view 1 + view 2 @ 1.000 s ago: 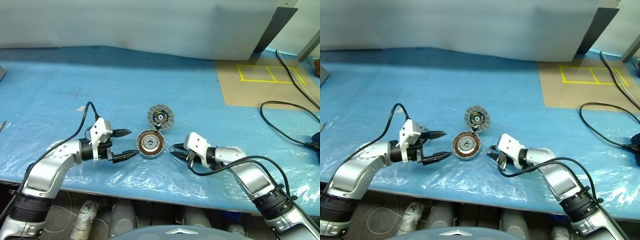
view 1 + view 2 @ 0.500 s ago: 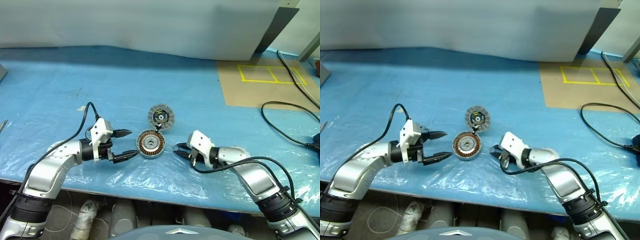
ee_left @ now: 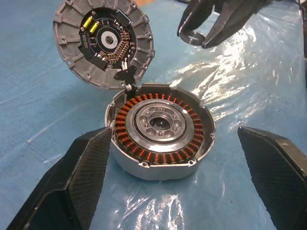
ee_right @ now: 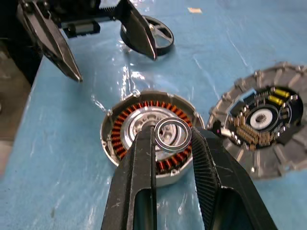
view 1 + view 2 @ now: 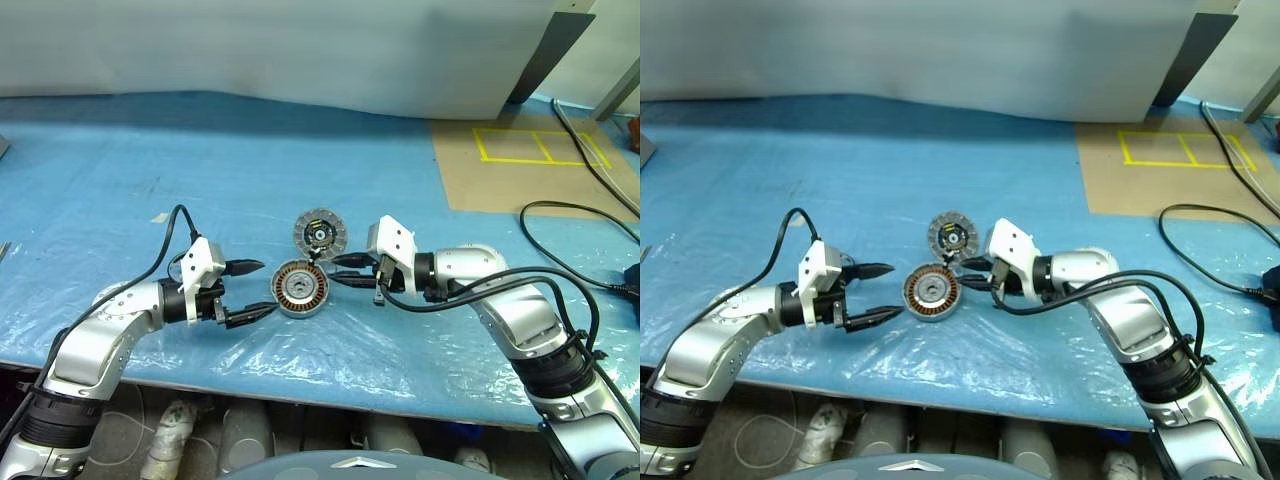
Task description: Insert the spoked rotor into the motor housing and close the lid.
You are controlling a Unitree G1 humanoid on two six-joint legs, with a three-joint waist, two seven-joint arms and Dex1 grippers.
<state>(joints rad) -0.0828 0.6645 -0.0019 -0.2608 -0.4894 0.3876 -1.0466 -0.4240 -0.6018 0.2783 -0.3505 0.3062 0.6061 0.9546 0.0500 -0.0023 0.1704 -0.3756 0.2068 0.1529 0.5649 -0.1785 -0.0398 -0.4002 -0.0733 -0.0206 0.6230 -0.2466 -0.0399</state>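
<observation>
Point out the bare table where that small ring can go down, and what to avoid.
Free: the blue sheet beyond the open lid, and the stretch between the right gripper and the brown mat. Crowded: around the motor housing, flanked by the open left gripper and the right gripper pinching the small ring.

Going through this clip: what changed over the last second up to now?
The right tool, shut on a small metal ring, rose off the table and swung in toward the motor housing, ending just above its near edge by the hinged lid. The left tool stayed open beside the housing. Housing, open lid and spoked rotor did not move.
</observation>
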